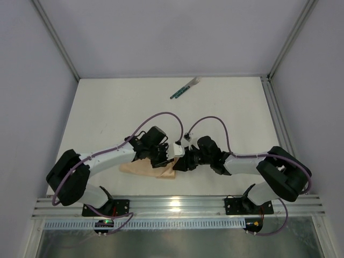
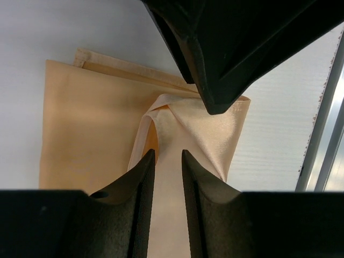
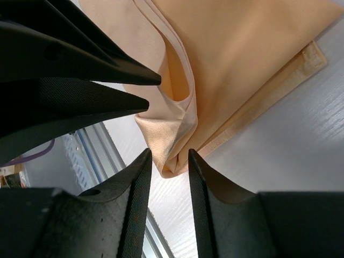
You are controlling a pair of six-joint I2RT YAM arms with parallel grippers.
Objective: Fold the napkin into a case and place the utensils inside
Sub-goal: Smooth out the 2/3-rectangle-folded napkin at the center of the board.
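Observation:
The peach-tan napkin (image 1: 141, 169) lies folded near the table's front edge, under both grippers. In the left wrist view the napkin (image 2: 91, 123) has a raised flap running up between the narrow jaws of my left gripper (image 2: 168, 153), which is still partly open. In the right wrist view the napkin (image 3: 252, 54) has a bunched corner just between the fingertips of my right gripper (image 3: 169, 153); its jaws stand open and bare table shows between them. The two grippers (image 1: 163, 159) (image 1: 179, 163) meet tip to tip over the cloth's right end. The green-handled utensils (image 1: 185, 88) lie at the far middle.
An aluminium rail (image 1: 177, 204) runs along the near edge, close to the napkin's right end (image 2: 322, 134). Purple cables (image 1: 161, 115) loop above both wrists. Frame posts (image 1: 285, 43) stand at the far corners.

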